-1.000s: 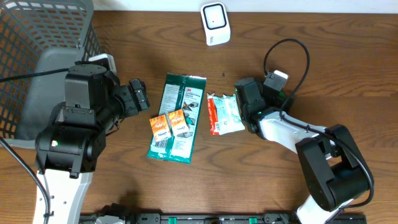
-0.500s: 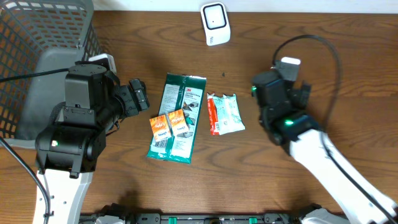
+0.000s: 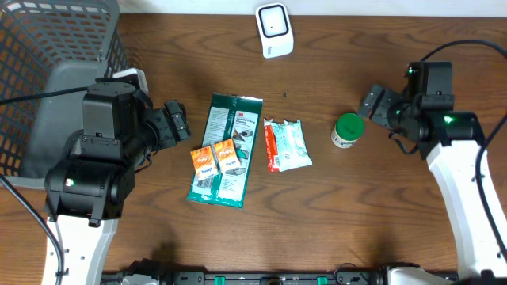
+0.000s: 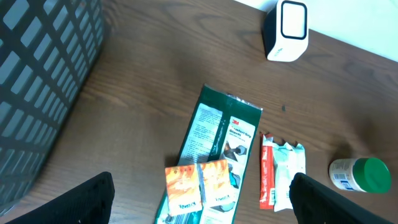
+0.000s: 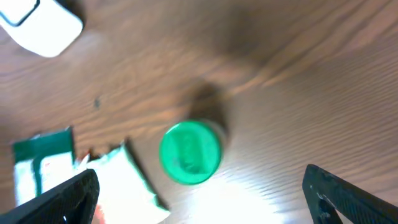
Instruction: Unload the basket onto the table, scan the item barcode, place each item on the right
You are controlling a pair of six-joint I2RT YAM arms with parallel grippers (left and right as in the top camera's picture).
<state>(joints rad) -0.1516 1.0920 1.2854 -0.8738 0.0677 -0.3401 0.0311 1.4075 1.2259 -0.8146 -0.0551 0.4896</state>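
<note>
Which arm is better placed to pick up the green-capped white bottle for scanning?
Right. The right gripper hangs open close beside the green-capped white bottle; the left gripper is beyond the flat packets, farther off.

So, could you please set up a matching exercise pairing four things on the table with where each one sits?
Things:
1 white scanner
2 green-capped bottle
3 orange sachets
4 grey basket

Places:
A lying on the dark green packet
B far left corner
C between the red-and-white packet and the right claw
D far edge, near the middle

Pairs: 1-D; 2-C; 3-A; 4-B
</note>
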